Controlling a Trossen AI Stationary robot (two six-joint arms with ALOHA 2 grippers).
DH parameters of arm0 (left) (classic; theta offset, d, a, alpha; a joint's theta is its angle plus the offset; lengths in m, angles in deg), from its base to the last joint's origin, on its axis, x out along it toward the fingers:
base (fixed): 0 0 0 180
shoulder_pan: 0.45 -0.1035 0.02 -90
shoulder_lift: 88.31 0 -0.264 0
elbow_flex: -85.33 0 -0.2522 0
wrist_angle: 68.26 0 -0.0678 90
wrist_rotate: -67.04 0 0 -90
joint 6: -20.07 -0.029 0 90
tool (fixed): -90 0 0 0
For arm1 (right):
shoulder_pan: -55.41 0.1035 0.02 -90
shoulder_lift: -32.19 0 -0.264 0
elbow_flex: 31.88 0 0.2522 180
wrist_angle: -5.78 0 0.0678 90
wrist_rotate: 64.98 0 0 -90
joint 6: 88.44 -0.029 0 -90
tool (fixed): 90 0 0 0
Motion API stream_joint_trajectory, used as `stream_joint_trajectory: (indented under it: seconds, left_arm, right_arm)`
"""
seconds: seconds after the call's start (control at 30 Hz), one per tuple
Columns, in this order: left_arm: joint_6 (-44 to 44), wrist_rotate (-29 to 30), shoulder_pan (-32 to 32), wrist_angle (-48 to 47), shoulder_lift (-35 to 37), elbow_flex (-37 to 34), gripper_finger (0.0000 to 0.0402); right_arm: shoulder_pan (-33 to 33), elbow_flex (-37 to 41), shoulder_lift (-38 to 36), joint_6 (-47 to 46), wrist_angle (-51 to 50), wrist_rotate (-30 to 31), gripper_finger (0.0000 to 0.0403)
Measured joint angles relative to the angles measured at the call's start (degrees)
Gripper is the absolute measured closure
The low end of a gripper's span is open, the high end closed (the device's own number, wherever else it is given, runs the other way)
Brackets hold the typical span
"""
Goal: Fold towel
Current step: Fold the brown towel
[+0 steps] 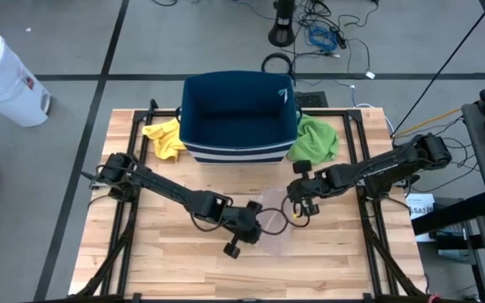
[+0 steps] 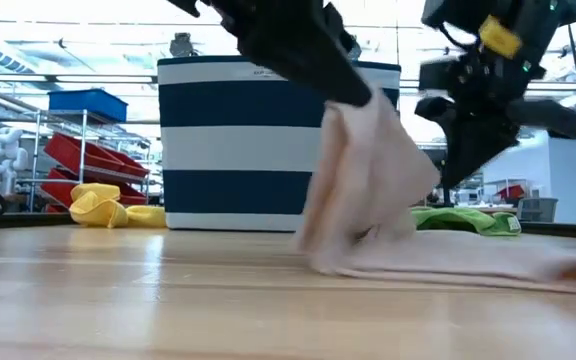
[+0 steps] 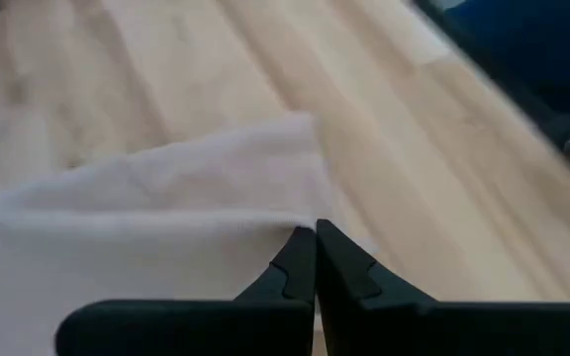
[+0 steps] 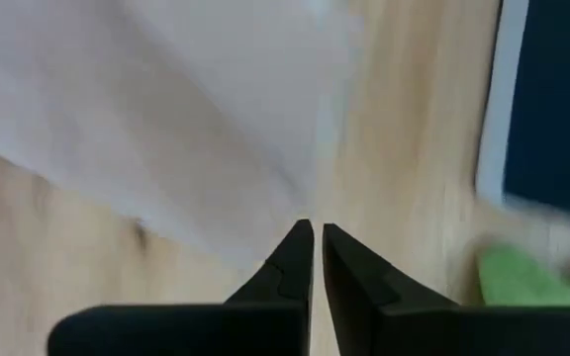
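From above, the pale towel [image 1: 274,220] lies mid-surface in front of the striped bin [image 1: 238,118], between both arms; the left gripper [image 1: 251,220] sits right on it, the right gripper [image 1: 303,204] at its far edge, so the left is nearer. At table height the left arm lifts a flap up off the flat part, which runs long toward the right, though the pinch point itself is hidden behind cloth. Left wrist: jaws clenched, apparently on the towel's edge. Right wrist: jaws nearly closed with a sliver between, holding nothing I can see, cloth just ahead. A yellow rag [image 1: 165,137] and a green rag [image 1: 316,139] flank the bin.
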Motion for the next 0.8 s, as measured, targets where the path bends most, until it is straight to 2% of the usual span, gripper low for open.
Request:
stream_joint_trajectory:
  seconds: [0.2, 0.47, 0.63, 0.8]
  left_arm:
    - [-0.2, -0.6, -0.3, 4.9, -2.8, 0.1, 0.0399]
    - [-0.2, -4.7, -0.7, 13.4, -6.1, 0.0, 0.0365]
    - [-0.2, -5.5, -0.8, 17.5, -6.1, 0.0, 0.0346]
    - [-0.2, -5.4, -0.9, 19.6, -6.2, 0.0, 0.0332]
  right_arm:
    - [0.0, 0.0, 0.1, -0.5, -1.5, -0.4, 0.0362]
    - [0.3, 0.0, 0.1, -1.3, 0.2, -0.9, 0.0294]
    - [0.7, 0.0, 0.1, -1.2, 5.0, -9.8, 0.0273]
    - [2.9, 0.0, 2.2, 3.8, 7.9, -10.9, 0.0271]
